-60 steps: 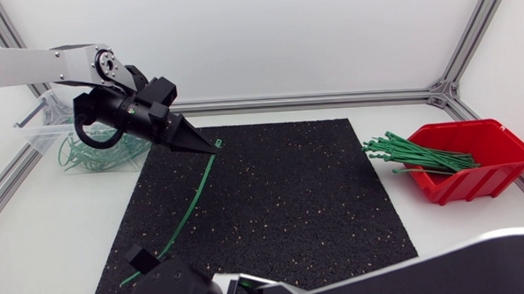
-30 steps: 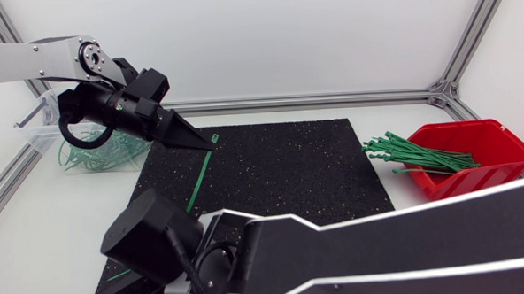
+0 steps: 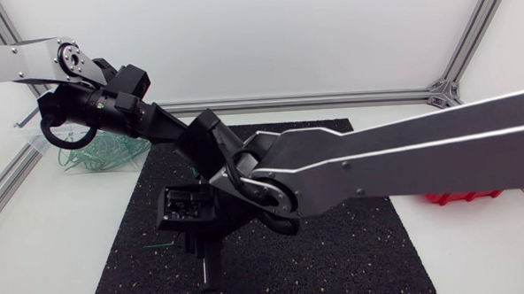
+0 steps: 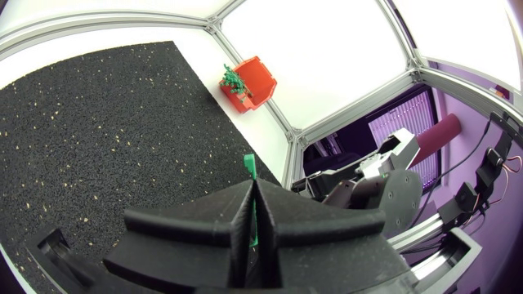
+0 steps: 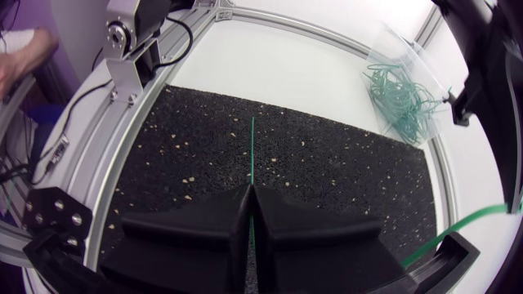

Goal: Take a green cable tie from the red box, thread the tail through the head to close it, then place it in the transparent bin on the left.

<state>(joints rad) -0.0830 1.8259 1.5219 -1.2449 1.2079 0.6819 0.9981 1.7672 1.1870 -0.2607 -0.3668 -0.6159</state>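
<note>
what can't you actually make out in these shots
- Head view: the right arm covers nearly all of the red box and the tip of the left gripper.
- Head view: the green cable tie shows only as a scrap, so whether tail has met head is hidden.
- Wrist views: the left gripper and right gripper each hide the stretch of tie they grip.

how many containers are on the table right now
2. The transparent bin on the left, holding green ties, and the red box on the right, mostly hidden behind the right arm in the head view.
</note>
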